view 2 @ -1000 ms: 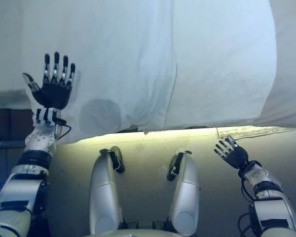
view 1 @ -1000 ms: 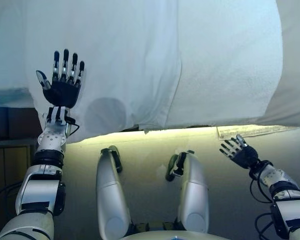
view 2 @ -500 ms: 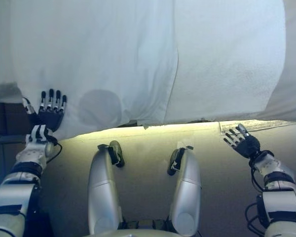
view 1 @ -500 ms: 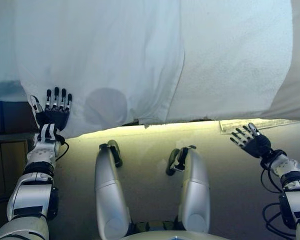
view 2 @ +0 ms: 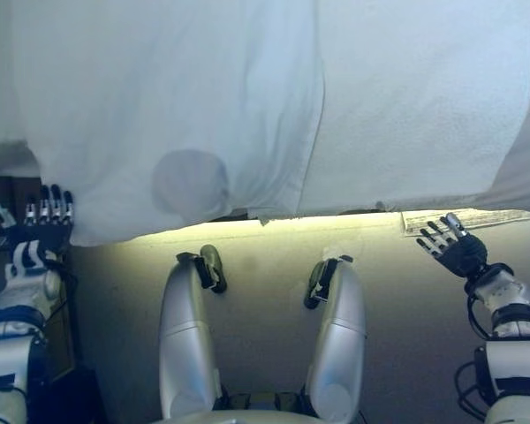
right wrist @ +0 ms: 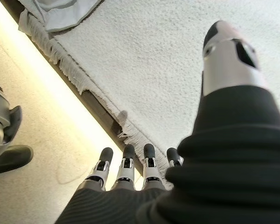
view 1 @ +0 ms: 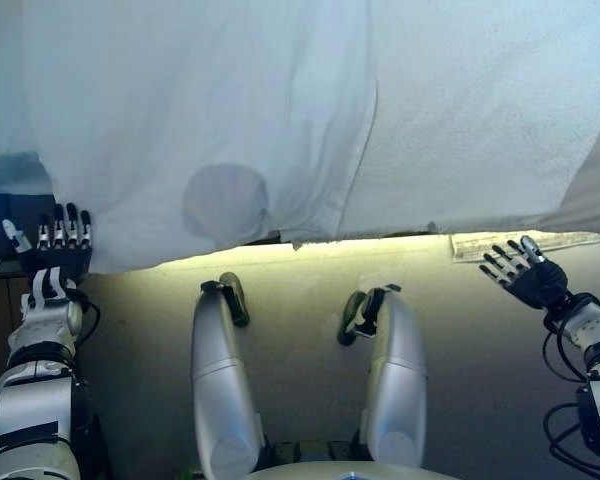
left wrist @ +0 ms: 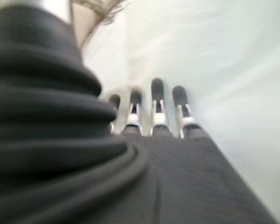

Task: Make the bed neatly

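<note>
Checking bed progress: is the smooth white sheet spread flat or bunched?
Mostly spread: the sheet drapes over the bed's edge, with few wrinkles. Both hands hold nothing.

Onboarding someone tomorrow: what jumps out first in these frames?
A smooth white sheet hangs over the bed's near edge on the left, lapping a textured white blanket with a fringed edge on the right. The left hand and right hand, both open, flank the bed's lower edge, holding nothing.
</note>
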{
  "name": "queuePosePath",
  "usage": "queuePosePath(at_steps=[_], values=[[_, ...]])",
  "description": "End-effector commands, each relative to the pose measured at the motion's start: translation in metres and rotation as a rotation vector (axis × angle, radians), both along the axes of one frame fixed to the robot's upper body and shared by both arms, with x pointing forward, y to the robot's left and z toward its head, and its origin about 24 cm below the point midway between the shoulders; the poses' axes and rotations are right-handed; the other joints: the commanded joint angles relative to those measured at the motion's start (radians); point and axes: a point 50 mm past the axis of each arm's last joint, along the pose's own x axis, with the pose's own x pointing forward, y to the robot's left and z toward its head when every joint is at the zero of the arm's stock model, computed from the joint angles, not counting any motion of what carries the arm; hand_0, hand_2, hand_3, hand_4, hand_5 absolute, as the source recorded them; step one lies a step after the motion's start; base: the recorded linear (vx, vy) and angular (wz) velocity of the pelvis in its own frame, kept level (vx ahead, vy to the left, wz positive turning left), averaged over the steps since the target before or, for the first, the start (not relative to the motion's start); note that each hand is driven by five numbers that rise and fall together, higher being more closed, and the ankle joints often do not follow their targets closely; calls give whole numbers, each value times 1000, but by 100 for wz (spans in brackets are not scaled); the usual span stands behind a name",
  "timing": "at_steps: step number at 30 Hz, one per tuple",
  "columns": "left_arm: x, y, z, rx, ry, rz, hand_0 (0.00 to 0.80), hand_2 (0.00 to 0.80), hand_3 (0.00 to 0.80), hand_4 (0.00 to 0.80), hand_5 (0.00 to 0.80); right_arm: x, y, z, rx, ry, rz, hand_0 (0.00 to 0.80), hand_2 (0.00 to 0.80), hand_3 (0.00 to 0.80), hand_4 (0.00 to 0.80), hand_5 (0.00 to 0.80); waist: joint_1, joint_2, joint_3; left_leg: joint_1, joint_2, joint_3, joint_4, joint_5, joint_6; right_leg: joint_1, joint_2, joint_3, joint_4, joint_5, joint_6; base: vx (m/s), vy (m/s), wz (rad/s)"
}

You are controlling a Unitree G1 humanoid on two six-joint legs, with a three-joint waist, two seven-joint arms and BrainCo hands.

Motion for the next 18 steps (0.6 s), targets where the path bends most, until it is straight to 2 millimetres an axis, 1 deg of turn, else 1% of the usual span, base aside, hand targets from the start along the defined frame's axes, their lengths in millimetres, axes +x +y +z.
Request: queuePosePath(at_steps=[1, 5, 9, 12, 14, 18], values=[[-20, 18, -3, 7, 8, 68, 0, 0, 0, 0, 0, -23, -27, 2, 1, -6, -98, 0, 0, 0, 0, 0, 12, 13, -50, 54, 6, 8, 36, -160, -5, 0, -27, -6, -103, 80, 36, -32, 15, 0], [-22, 18, -3, 15, 5, 40, 0, 0, 0, 0, 0, -22, -29, 9, -13, -14, -98, 0, 0, 0, 0, 0, 13, 19, -53, 46, 7, 10, 32, -156, -6, -7, -30, -4, -100, 76, 34, -8, 5, 0], [-16, 6, -4, 33, -40, -50, 0, 0, 0, 0, 0, -18, -29, 13, -25, -12, -96, 0, 0, 0, 0, 0, 13, 18, -53, 26, 12, 6, 44, -157, -7, -24, -32, -1, -86, 73, 30, 0, 0, 0], [-6, -8, -9, 4, -50, -89, 0, 0, 0, 0, 0, -17, -25, 8, -11, -11, -94, 0, 0, 0, 0, 0, 15, 12, -52, 4, 13, -4, 64, -165, -6, -44, -36, 0, -70, 71, 32, -34, -23, 0], [-2, -17, -17, -26, -17, -96, 0, 0, 0, 0, 0, -16, -21, 3, 7, -14, -91, 0, 0, 0, 0, 0, 17, 6, -54, 0, 11, -5, 65, -167, -4, -48, -35, -4, -73, 72, 31, -26, -47, -1], [-2, -23, -28, -96, -9, -44, 0, 0, 0, 0, 0, -15, -13, -6, 30, -14, -80, 0, 0, 0, 0, 0, 15, -8, -60, 22, 14, 4, 43, -164, -4, -25, -25, -10, -99, 79, 31, 5, -32, 1]])
